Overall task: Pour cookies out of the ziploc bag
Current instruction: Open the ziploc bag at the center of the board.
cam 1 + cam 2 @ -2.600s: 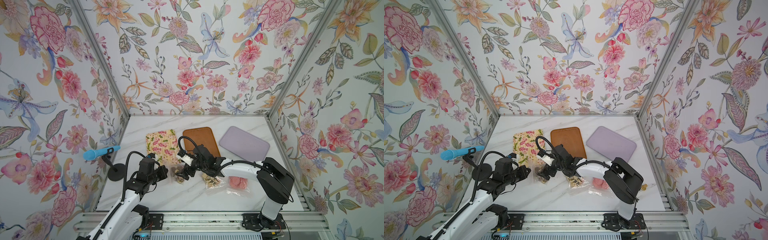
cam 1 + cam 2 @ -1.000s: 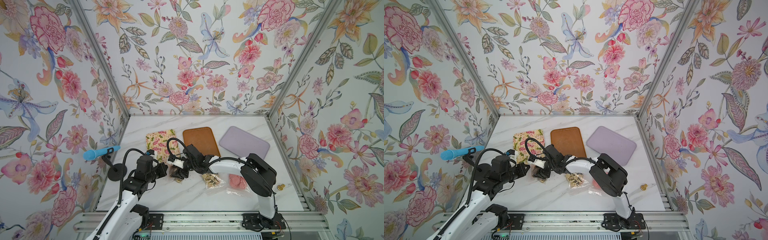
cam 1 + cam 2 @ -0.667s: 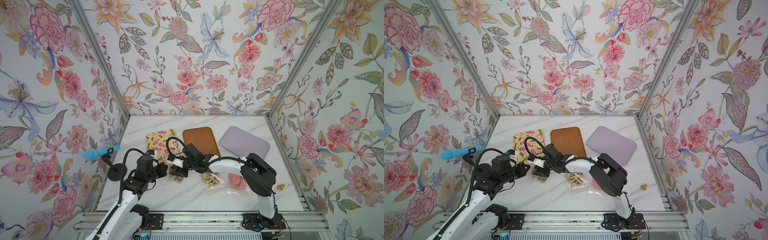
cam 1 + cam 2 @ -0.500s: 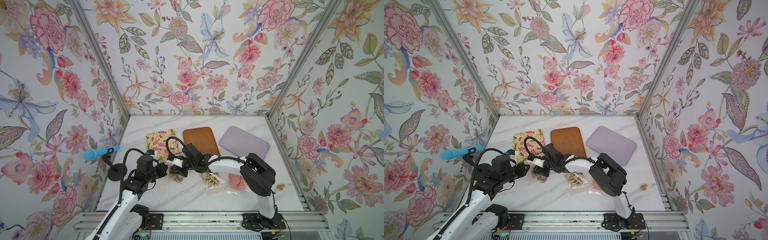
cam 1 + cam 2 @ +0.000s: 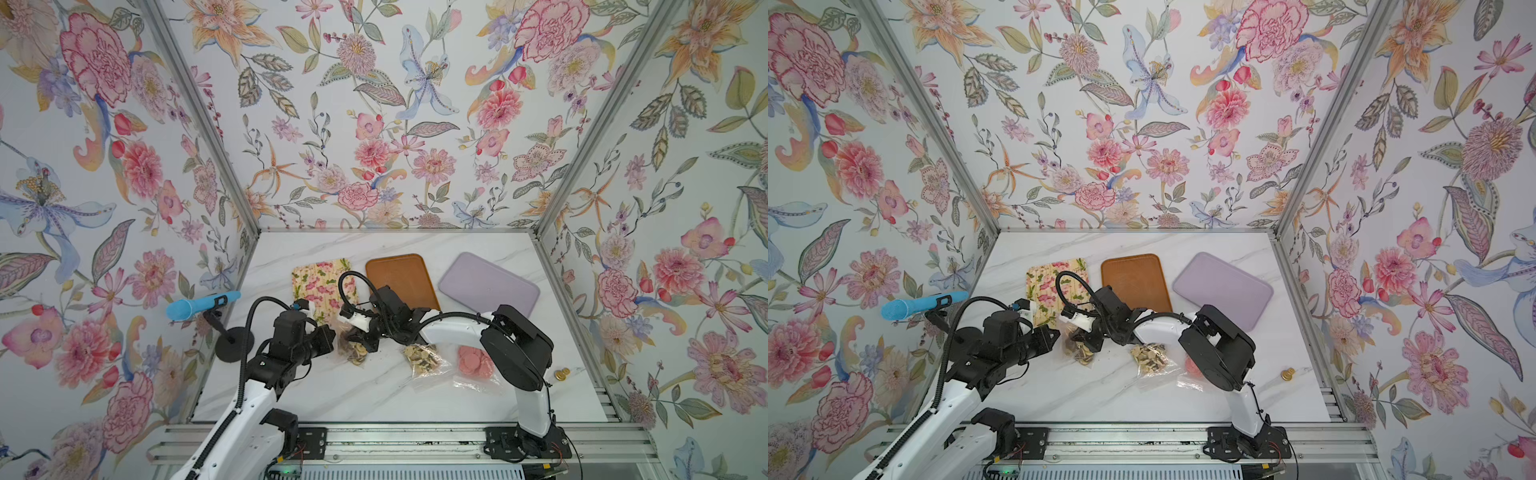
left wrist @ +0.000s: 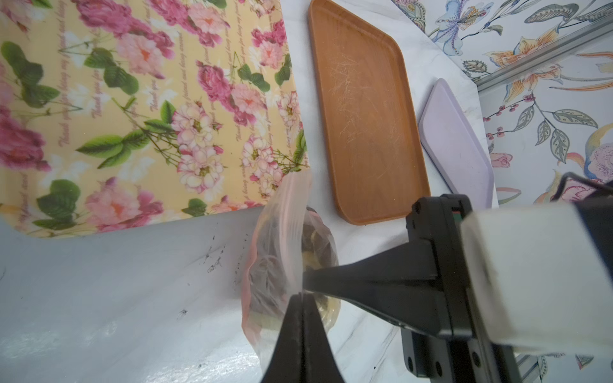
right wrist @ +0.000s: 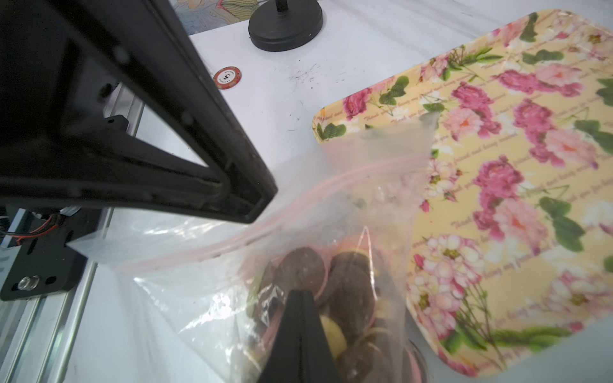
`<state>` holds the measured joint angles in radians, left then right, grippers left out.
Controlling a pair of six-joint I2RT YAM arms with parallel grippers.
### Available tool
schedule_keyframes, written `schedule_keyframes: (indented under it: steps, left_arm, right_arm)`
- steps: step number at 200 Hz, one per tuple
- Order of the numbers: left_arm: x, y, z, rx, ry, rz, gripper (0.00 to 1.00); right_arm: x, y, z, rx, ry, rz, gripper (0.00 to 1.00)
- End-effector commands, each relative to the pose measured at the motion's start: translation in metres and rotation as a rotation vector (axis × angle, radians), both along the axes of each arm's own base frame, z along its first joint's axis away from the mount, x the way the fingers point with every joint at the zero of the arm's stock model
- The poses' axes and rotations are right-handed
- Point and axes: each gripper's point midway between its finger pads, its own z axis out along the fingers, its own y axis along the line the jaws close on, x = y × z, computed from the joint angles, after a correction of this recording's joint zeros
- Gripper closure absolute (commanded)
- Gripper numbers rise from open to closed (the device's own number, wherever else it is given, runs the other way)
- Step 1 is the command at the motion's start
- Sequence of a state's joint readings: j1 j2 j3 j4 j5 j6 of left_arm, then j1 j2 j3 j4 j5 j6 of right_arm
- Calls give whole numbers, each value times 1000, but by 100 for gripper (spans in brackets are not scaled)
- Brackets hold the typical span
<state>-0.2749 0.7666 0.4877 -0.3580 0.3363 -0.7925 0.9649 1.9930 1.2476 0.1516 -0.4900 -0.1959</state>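
A clear ziploc bag [image 5: 352,348] [image 5: 1077,350] lies on the marble table just in front of the floral tray [image 5: 322,282]. Inside it, the cookies [image 7: 306,268] are dark brown, beige and pink rounds. My left gripper [image 5: 331,335] [image 6: 300,296] is shut on the film near the bag's mouth, and shows in the right wrist view as a big black finger [image 7: 258,202] at the pink zip strip. My right gripper [image 5: 366,338] [image 7: 300,294] is shut on the bag film over the cookies. The two gripper tips meet at the bag [image 6: 282,252].
A brown tray [image 5: 401,278] and a lilac tray [image 5: 488,286] lie behind my right arm. Two more bags sit to the right: star-shaped pieces [image 5: 424,359] and pink discs [image 5: 473,363]. A blue microphone [image 5: 199,303] on a black stand [image 5: 230,345] is at left. A poker chip [image 7: 227,78] lies nearby.
My right gripper has closed onto the bag after shifting a little to the left. The left gripper has stayed shut on the bag's edge.
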Motion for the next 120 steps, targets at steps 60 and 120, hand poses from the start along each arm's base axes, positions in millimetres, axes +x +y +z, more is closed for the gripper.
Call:
schedule_keyframes:
  steps: [60, 120]
  left_arm:
    - [-8, 6, -20, 55, 66, -10, 57]
    - [-16, 19, -38, 101, 158, 62, 89]
  right_arm:
    - [6, -6, 21, 46, -39, -31, 63]
    - [7, -9, 29, 65, -51, -38, 61]
